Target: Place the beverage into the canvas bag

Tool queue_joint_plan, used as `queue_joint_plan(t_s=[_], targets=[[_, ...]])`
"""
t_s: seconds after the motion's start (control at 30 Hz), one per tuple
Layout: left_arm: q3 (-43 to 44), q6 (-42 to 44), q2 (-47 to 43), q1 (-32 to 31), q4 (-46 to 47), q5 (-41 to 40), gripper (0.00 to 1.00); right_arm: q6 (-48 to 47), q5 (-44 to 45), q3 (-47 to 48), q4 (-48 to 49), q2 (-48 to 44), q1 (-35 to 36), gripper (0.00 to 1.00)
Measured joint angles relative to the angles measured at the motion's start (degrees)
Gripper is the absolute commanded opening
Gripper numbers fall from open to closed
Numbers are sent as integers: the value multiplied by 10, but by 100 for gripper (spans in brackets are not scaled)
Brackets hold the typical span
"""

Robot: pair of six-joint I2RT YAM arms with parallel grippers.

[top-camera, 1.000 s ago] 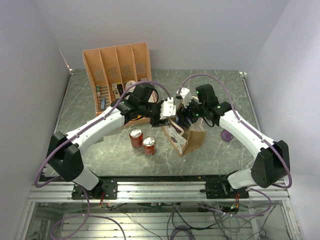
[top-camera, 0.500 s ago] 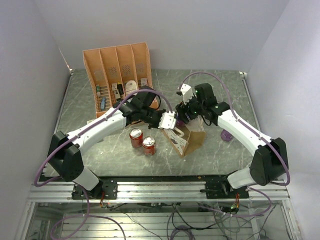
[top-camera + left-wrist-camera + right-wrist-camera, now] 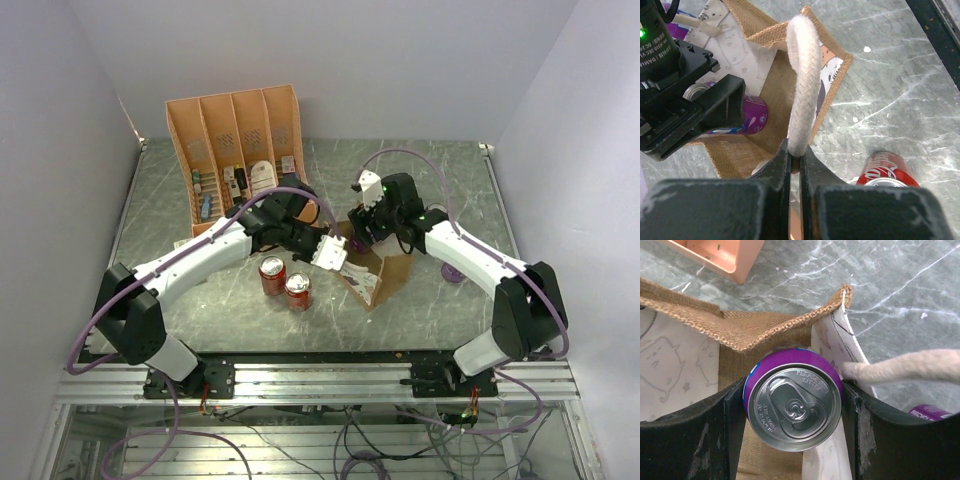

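Observation:
The canvas bag (image 3: 378,277) stands at mid-table with its mouth open. My left gripper (image 3: 795,150) is shut on one cream looped handle (image 3: 802,75) and holds it up at the bag's near-left side (image 3: 330,252). The beverage, a purple can (image 3: 792,407), sits tilted between the fingers of my right gripper (image 3: 792,390), which is shut on it. That can hangs in the bag's mouth, framed by the burlap rim (image 3: 755,327) and a pale printed panel. In the left wrist view the can (image 3: 747,117) shows just inside the bag's brown wall (image 3: 775,95).
Two red cans (image 3: 272,275) (image 3: 298,291) stand just left of the bag; one (image 3: 885,172) is close to my left fingers. A second purple can (image 3: 453,270) stands right of the bag. The orange slotted organiser (image 3: 235,140) fills the back left.
My left gripper moved down and toward the near side and shut on the bag's handle. My right gripper carried the purple can down to the bag's mouth.

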Motion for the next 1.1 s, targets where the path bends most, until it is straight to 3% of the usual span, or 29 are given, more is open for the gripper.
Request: queue_joint_plan(t_s=[0.6, 0.83, 1.1], targets=[[-23, 8, -9, 0, 0, -3, 10, 7, -12, -9, 29, 59, 4, 42], [-23, -4, -9, 0, 4, -3, 16, 2, -21, -5, 29, 65, 3, 63], [-22, -34, -8, 0, 13, -6, 20, -5, -37, 0, 22, 66, 3, 76]])
